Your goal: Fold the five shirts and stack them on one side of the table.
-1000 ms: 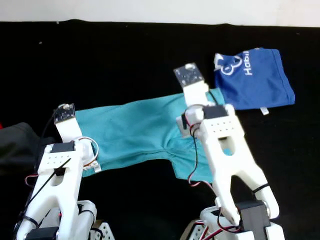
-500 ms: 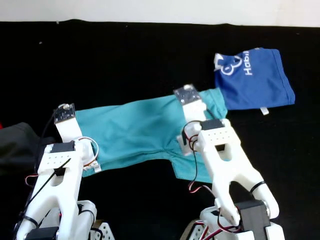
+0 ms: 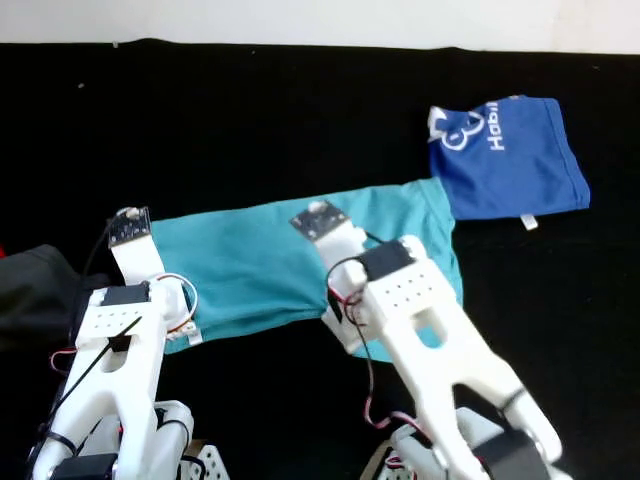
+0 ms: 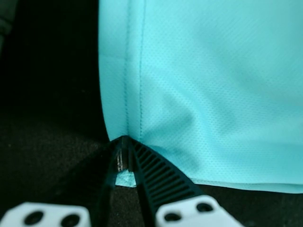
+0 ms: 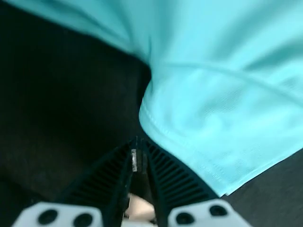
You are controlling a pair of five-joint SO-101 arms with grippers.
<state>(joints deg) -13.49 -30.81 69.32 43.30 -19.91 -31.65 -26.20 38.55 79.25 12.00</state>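
A teal shirt lies stretched across the middle of the black table, one end reaching toward the folded blue shirt at the far right. My left gripper is shut on a hemmed corner of the teal shirt, with a scrap of teal between its fingers. The left arm stands over the shirt's left end. My right gripper is shut, its tips just short of a curled hem of the teal shirt. The right arm hangs over the shirt's middle.
A dark garment lies bunched at the left edge of the table. The far edge of the table meets a pale strip. Bare black table runs along the back, beyond the teal shirt.
The right arm swung from the teal shirt's far right end leftward and nearer, to above its middle. The left arm stayed put, and the shirt barely shifted.
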